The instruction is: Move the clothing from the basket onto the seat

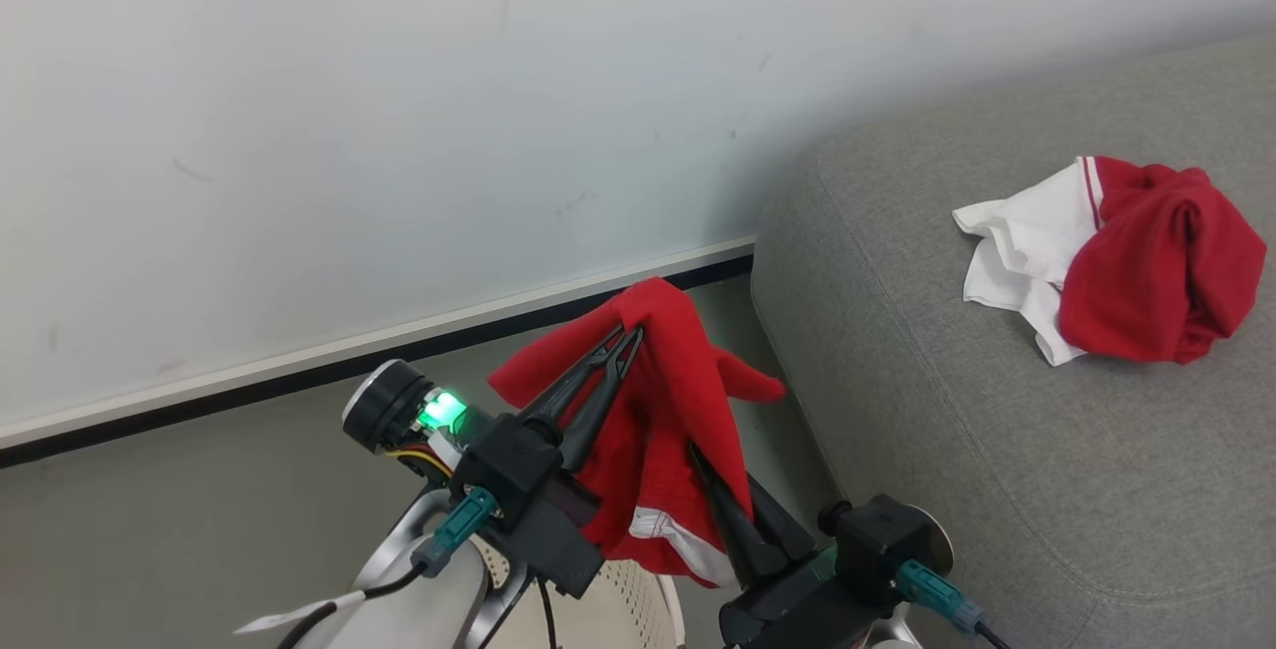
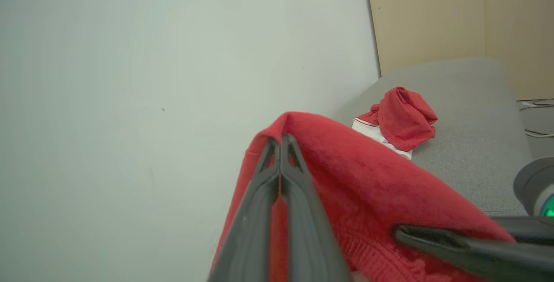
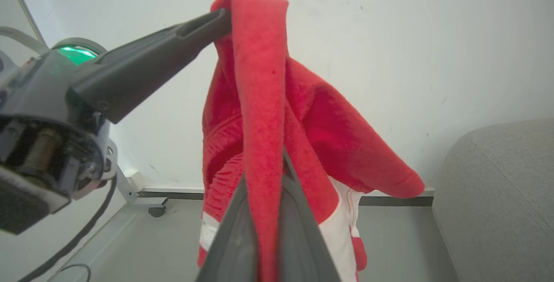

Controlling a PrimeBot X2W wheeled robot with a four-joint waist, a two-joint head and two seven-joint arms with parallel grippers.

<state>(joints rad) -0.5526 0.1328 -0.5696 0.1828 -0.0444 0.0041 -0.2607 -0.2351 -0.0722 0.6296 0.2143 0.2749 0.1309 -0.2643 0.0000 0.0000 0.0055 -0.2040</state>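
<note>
Red white-striped garment (image 1: 668, 410) hanging, left gripper (image 1: 628, 338) clamped on top, right gripper (image 1: 718, 465) apparently pinching fold

Seat (image 1: 997, 450): grey fabric, rounded corner, seam along the edge, end close to the wall (image 1: 399, 81).
On seat: clothing (image 1: 1146, 260), one crumpled heap; red bulk, with white panel and striped trim toward the seat's rounded end; well in from the edges.
Floor (image 1: 199, 509): smooth grey, meeting the wall at a pale skirting with a dark strip.
On floor: seat; a castor (image 3: 155, 211) by the skirting.
Basket (image 1: 638, 609): cream perforated wall, mostly hidden; footing not visible.
</note>
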